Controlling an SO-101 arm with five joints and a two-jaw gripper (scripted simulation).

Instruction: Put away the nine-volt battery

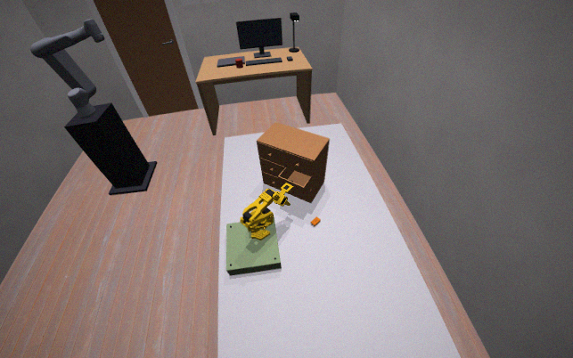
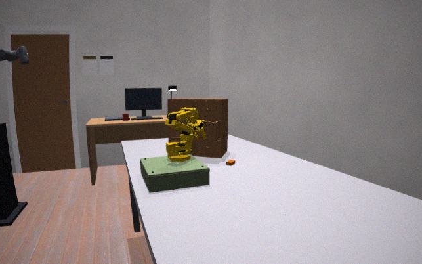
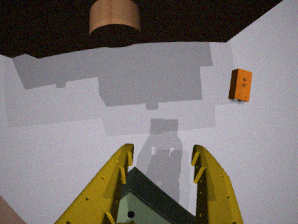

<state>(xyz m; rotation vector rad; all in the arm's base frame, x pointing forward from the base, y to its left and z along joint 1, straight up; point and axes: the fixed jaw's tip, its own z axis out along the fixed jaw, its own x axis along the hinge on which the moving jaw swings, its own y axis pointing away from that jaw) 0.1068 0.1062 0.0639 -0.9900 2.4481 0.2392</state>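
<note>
The orange nine-volt battery (image 1: 315,221) lies on the white table to the right of the arm, apart from the chest; it also shows in the exterior view (image 2: 230,162) and at the right of the wrist view (image 3: 241,86). The brown chest of drawers (image 1: 293,160) has one drawer (image 1: 297,177) pulled out on its front right side. My gripper (image 1: 282,199) hangs in front of the chest, at about the height of that drawer, pointing at the table. In the wrist view its jaws stand a little apart with nothing between them. A round drawer knob (image 3: 115,12) is just ahead.
The arm stands on a green base block (image 1: 253,247) near the table's left edge. The chest's shadow covers the table ahead of the jaws. A desk with a monitor (image 1: 259,33) and a grey arm on a black pedestal (image 1: 106,147) stand off the table.
</note>
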